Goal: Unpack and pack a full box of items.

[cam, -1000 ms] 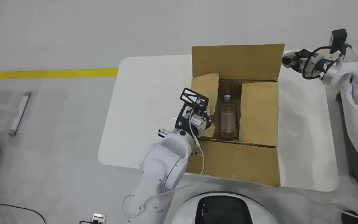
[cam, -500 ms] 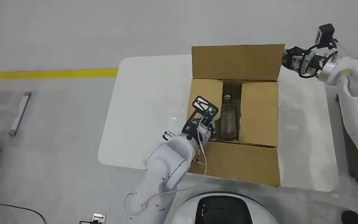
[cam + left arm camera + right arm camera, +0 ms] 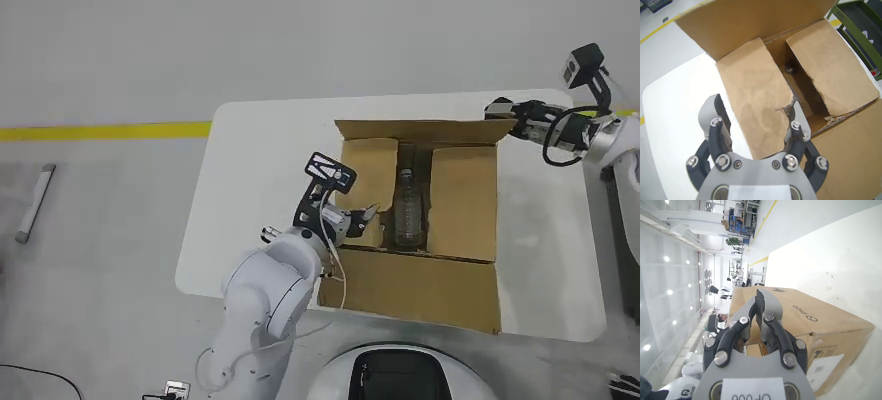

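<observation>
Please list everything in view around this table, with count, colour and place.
cardboard box: one, brown, on the table, near flap folded out
side flaps: two, brown, folded in over the box
far flap: one, brown, raised at the box's back edge
bottle: one, clear, lying in the box below the gap between the side flaps
table: one, white, under the box
floor line: one, yellow, left of the table
bar: one, grey, on the floor farther left
rack: one, green, beyond the box
left gripper: open, straddling a side flap
right gripper: shut, pushing at the far flap's corner
</observation>
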